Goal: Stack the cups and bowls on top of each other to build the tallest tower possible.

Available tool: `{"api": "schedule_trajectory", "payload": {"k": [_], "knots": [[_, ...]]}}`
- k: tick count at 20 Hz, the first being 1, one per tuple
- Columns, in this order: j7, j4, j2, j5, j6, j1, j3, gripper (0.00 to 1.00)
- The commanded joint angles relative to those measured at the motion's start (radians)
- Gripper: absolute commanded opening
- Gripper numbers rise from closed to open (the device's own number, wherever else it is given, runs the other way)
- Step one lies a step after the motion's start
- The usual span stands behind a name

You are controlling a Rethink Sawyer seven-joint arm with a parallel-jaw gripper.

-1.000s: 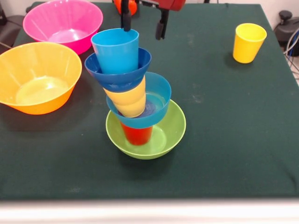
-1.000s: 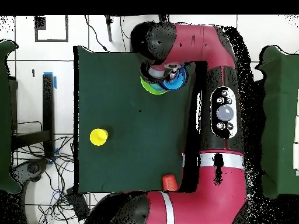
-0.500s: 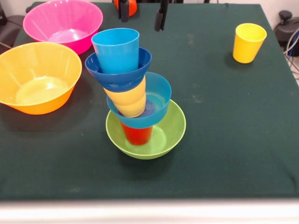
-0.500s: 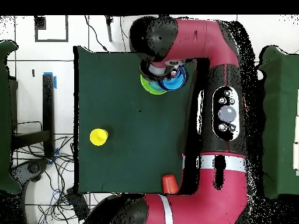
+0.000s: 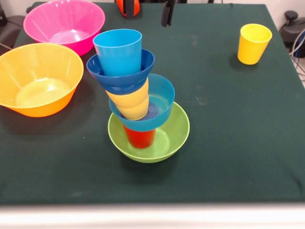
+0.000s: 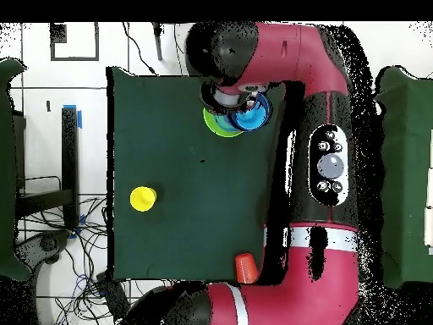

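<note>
Rising gripper point(image 5: 148, 10) (tower point(image 5: 138, 95) unchanged) — clear.

The tower point(image 5: 138, 95) leans in the green bowl point(image 5: 174, 138) (light blue cup point(image 5: 118, 51) topmost), yellow cup point(image 5: 254, 44) well apart.

Gripper point(image 5: 167, 13) at top edge, fingers barely showing.

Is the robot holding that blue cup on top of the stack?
No, the light blue cup sits free atop the tower, with the gripper well above it.
</note>
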Motion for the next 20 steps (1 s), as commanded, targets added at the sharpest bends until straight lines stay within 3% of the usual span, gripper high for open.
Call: {"api": "schedule_trajectory", "payload": {"k": [1,14,20], "knots": [[-0.114,0.113,-0.029,0.025,0.080,0.049,0.057,1.00],[0.040,0.142,-0.035,0.053,0.035,0.148,0.004,1.00],[0.119,0.261,-0.074,0.083,-0.091,0.183,-0.030,1.00]]}}
